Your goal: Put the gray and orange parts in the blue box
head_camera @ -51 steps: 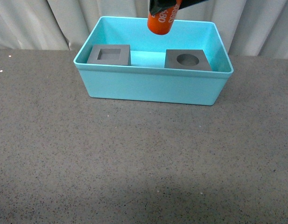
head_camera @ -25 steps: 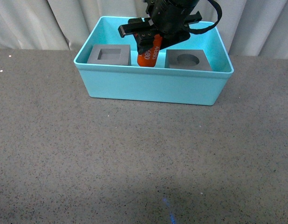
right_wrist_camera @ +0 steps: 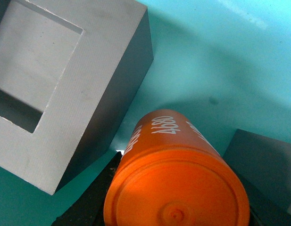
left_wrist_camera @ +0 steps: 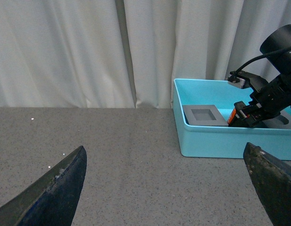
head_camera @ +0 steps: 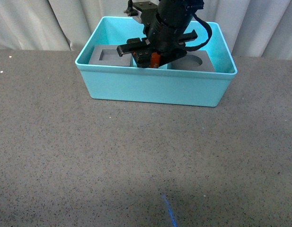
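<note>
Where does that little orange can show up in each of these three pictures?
Front view: the orange cylinder peeks out under the right pincer, inside the blue box, between the two gray cubes.
Left wrist view: a small orange patch in the box at far right.
Right wrist view: it fills the lower middle.
Shared landmark: the gray cube with the square recess beside it.

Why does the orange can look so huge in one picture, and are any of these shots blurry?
Right wrist view: the camera sits very close, so the orange cylinder fills the frame, sharp. Left wrist view: the left gripper's fingers are soft, dark blurs at the edge. Front view: evenly lit and sharp.
</note>
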